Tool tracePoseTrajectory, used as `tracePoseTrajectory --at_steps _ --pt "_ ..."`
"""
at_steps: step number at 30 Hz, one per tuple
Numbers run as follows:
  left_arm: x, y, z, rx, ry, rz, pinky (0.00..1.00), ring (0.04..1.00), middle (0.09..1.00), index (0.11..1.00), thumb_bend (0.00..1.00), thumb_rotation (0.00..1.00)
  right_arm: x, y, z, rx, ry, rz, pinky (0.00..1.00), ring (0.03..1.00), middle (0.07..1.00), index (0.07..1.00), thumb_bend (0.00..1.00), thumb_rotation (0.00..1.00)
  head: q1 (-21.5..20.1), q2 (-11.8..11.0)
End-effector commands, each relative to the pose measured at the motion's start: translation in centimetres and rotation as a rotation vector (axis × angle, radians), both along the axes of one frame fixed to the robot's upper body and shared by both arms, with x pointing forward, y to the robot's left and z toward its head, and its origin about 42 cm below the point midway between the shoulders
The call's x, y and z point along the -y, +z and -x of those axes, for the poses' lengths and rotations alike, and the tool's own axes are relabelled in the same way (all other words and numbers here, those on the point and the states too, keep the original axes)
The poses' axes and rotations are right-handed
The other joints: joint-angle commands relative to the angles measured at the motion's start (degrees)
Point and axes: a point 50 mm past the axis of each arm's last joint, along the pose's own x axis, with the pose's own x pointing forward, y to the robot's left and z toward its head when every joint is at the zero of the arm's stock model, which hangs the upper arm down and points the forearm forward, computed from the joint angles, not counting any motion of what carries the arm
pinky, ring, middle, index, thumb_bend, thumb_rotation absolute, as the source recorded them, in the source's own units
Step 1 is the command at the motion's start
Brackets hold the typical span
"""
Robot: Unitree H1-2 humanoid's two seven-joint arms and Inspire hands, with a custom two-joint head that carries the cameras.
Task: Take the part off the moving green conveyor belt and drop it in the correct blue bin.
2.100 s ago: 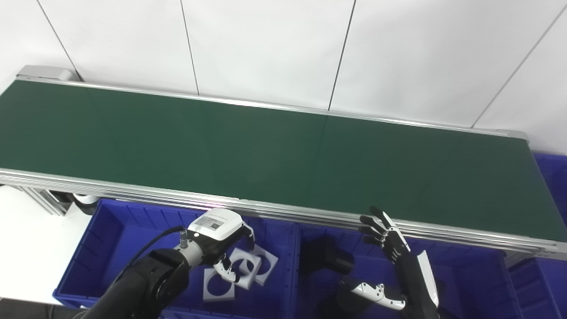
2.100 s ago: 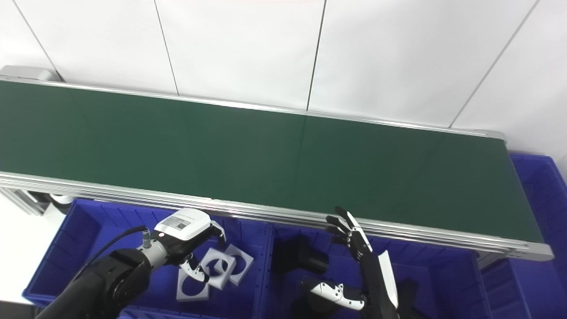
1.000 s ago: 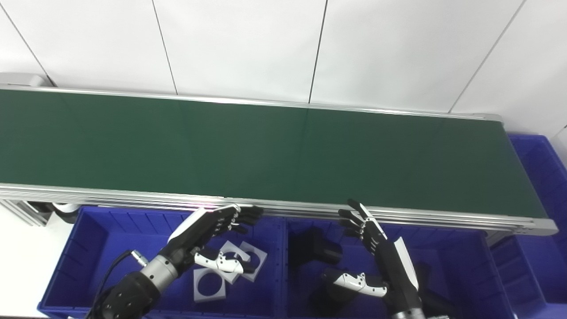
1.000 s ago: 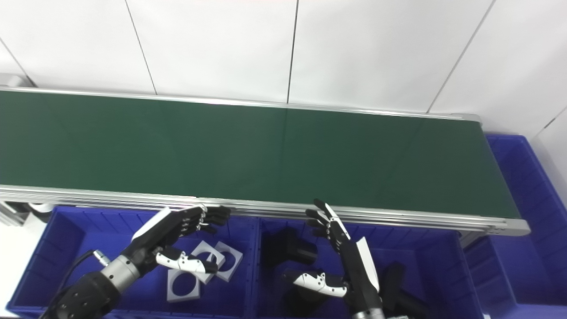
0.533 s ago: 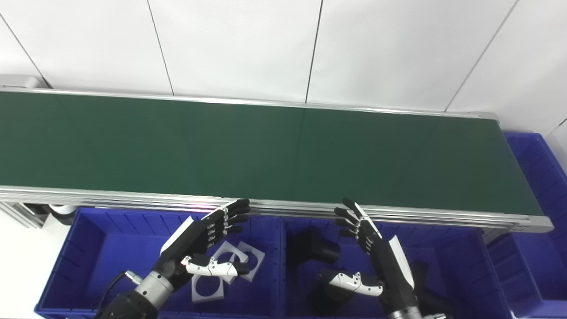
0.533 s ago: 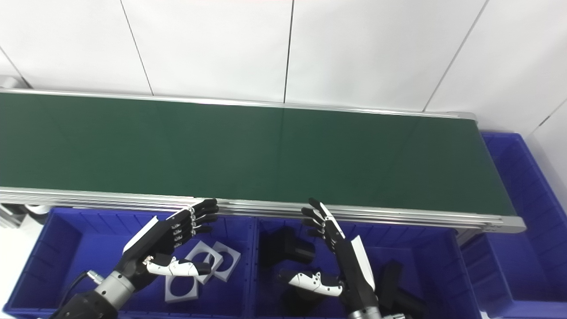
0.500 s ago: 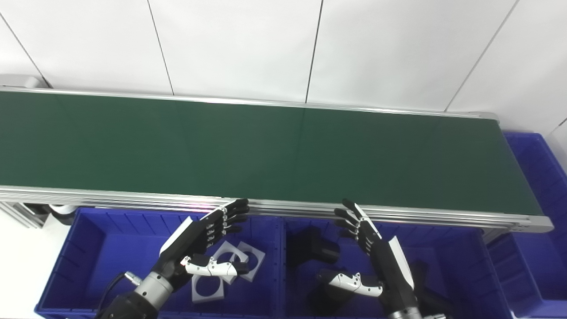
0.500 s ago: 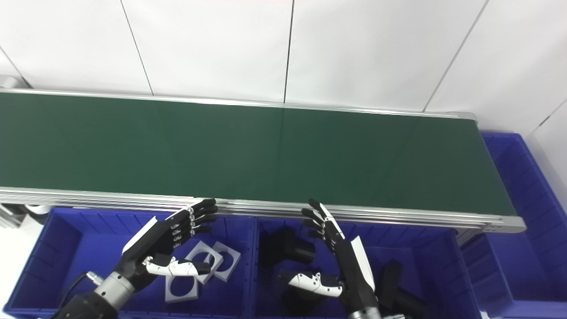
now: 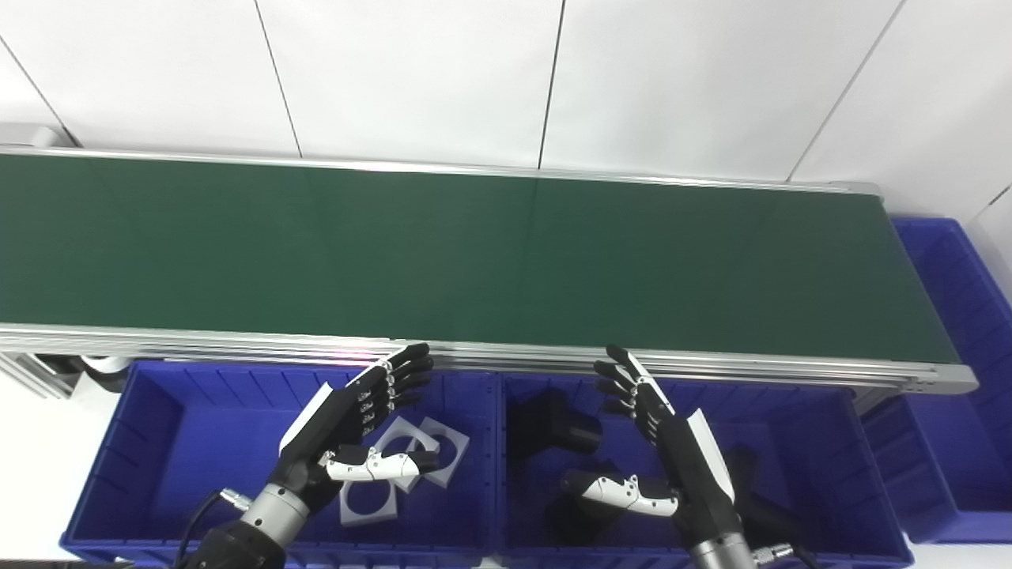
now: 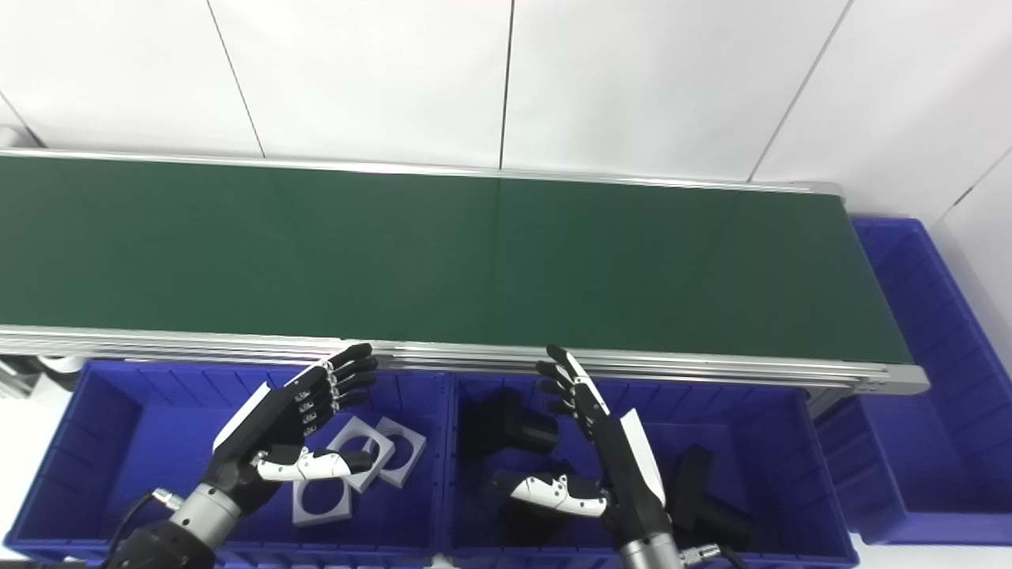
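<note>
While both hands hover empty, belt runs left-right.

No legible text, apparently.

Bare belt; aluminium rail fronts fingers.

one green conveyor belt, three blue bins, three white square parts, several black parts, two hands.
</note>
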Motion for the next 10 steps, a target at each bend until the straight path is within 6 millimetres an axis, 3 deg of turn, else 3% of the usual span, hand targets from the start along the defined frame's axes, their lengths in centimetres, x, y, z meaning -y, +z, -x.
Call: tracePoseTrajectory --at_steps 1,10 --pt "0.15 1.34 -0.07 0.084 0.013 0.015 0.85 0.875 0.890 0.896 0.78 0.00 -0.10 1.17 -0.07 0.040 -0.001 -0.003 0.77 0.839 0.879 0.946 0.82 0.32 0.12 0.13" --pt "0.78 1.83 0.78 0.064 0.048 0.017 0.85 0.868 0.883 0.890 0.80 0.00 0.01 1.34 0.03 0.033 0.005 0.001 0.78 0.843 0.884 0.950 0.80 0.30 0.15 0.51"
